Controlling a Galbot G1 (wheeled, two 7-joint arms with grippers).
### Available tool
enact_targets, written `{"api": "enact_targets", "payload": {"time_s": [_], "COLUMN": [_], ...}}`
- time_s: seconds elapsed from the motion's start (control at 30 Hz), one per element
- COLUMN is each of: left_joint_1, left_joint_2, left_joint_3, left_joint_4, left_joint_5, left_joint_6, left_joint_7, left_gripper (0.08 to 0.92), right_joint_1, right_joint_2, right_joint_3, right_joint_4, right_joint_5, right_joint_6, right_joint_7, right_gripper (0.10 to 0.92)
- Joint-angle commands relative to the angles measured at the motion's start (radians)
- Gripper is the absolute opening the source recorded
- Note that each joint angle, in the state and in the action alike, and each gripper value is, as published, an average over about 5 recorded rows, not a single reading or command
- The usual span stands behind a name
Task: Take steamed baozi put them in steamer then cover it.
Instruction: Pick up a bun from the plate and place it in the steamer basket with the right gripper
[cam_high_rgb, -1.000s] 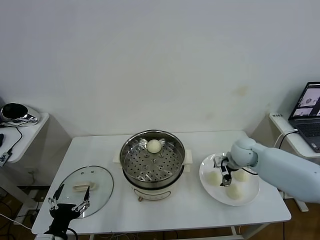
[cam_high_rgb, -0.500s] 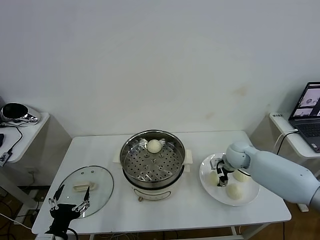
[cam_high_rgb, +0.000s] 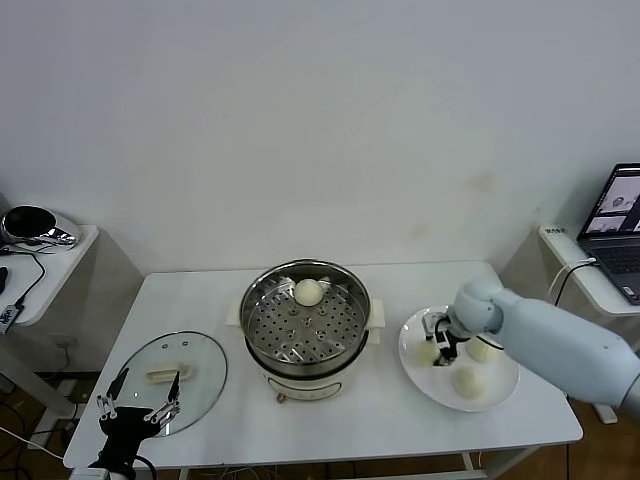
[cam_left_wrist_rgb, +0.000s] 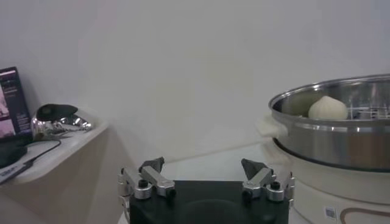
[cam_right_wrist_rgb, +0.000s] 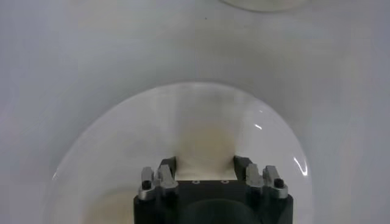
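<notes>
Right now the right gripper (cam_high_rgb: 441, 349) is reaching down over the white plate (cam_high_rgb: 497, 400) at the right end of the table (cam_high_rgb: 400, 425), its fingers sitting on either side of a bun (cam_right_wrist_rgb: 205, 145). Seen from the right wrist, that bun is filling the gap between both fingers, so the gripper is closing on it or already holding it. Two more buns are lying on the same plate: one (cam_high_rgb: 484, 348) just beyond the gripper toward the right, and one (cam_high_rgb: 466, 382) nearer the front edge.

A fourth bun (cam_high_rgb: 308, 291) is resting on the perforated tray at the back of the steamer (cam_high_rgb: 254, 300), which is standing in the middle of the table between the plate and the lid. From the left wrist the same bun (cam_left_wrist_rgb: 328, 108) is showing above the steamer's shiny rim (cam_left_wrist_rgb: 341, 131).

The lid (cam_high_rgb: 205, 375) is lying flat on the table to the left of the steamer, handle up, well apart from it.

The left gripper (cam_high_rgb: 137, 409) is hanging at the front left corner of the table, just at the lid's near edge, with its fingers spread wide and holding nothing.
</notes>
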Motion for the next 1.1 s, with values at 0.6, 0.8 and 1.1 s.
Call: {"api": "enact_targets", "payload": {"time_s": [0.6, 0.8, 1.1], "left_joint_1": [-0.020, -0.027, -0.033], "left_joint_2": [0.018, 0.013, 0.000], "left_joint_3": [-0.003, -0.013, -0.010], "left_joint_4": [0.005, 0.004, 0.004], "left_joint_5": [-0.019, -0.026, -0.025], "left_joint_6": [0.002, 0.002, 0.003], "left_joint_7": [0.001, 0.002, 0.001], "left_gripper": [0.823, 0.823, 0.823], "right_joint_1": [0.698, 0.553, 0.403], "right_joint_2": [0.466, 0.613, 0.714], "right_joint_3": [-0.402, -0.385, -0.374], "right_joint_4": [0.104, -0.023, -0.166], "right_joint_5": [0.794, 0.771, 0.707], "right_joint_6": [-0.298, -0.327, -0.342], "right_joint_7": [0.199, 0.245, 0.263], "right_gripper": [0.619, 0.619, 0.619]}}
